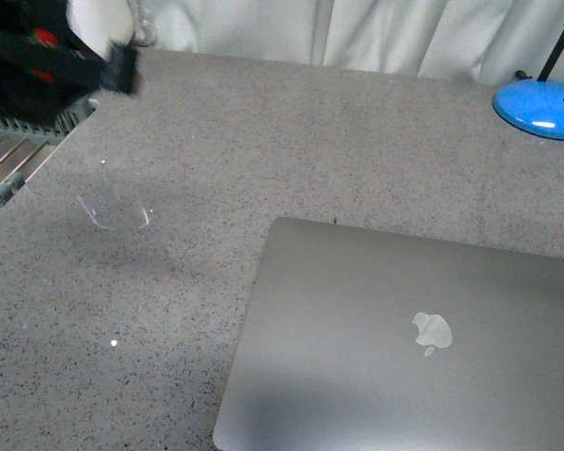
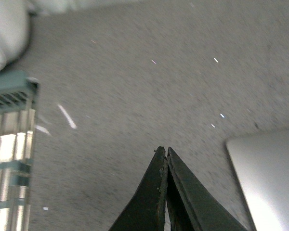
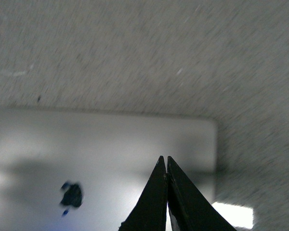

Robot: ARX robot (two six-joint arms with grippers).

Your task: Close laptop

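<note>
Grey laptop point(image 1: 357, 376), lid down, partly off-frame.

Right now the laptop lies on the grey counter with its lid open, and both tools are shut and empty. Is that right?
Not quite. The laptop is closed: the front view shows its lid flat down with the apple logo facing up. The rest holds: it lies on the grey counter, and the left tool and right tool are both shut and empty.

laptop point(image 1: 395, 348) — grey metal, apple logo up | lid shut flat | lies on speckled counter, front-right
</note>
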